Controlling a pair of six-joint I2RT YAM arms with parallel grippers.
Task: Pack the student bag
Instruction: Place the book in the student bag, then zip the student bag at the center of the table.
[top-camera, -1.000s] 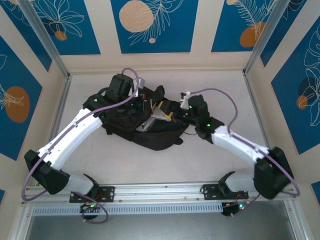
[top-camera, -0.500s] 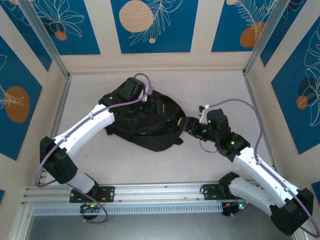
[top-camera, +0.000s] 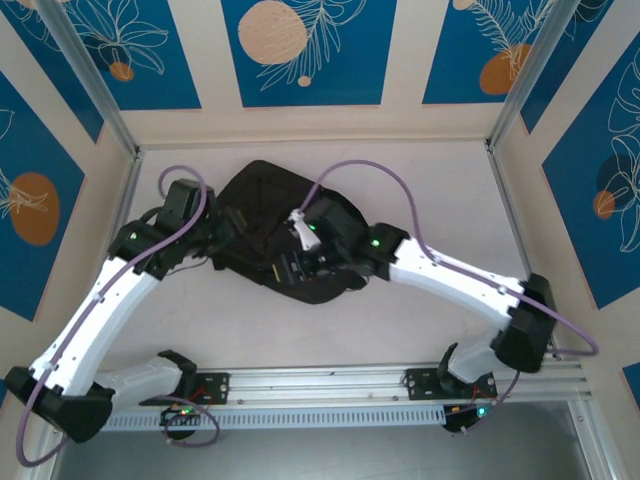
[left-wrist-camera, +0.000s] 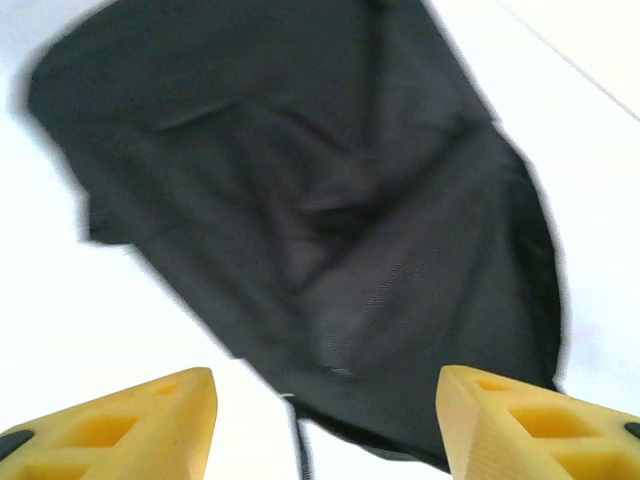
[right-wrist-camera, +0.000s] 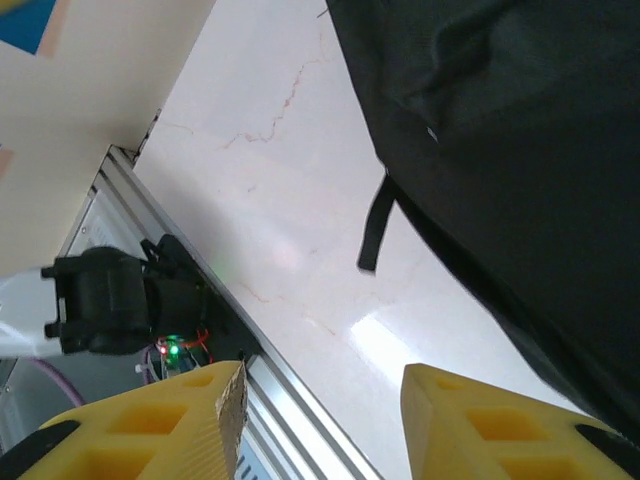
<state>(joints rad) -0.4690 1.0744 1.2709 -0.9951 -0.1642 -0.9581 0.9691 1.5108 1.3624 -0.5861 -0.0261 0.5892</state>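
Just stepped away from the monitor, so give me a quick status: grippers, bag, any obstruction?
Left gripper open, empty, facing student bag. Right gripper open, empty, by bag's edge. Bag lies on table, strap trailing.

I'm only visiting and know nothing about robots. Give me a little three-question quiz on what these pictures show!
1. True or false: the left arm's jaws are clamped on the student bag.
2. What colour is the bag? A red, B black, C green.
3. In the right wrist view, what narrow thing sticks out from the bag's edge?
Key: 1 false, they stand open with nothing between them. 2 B. 3 a black strap.
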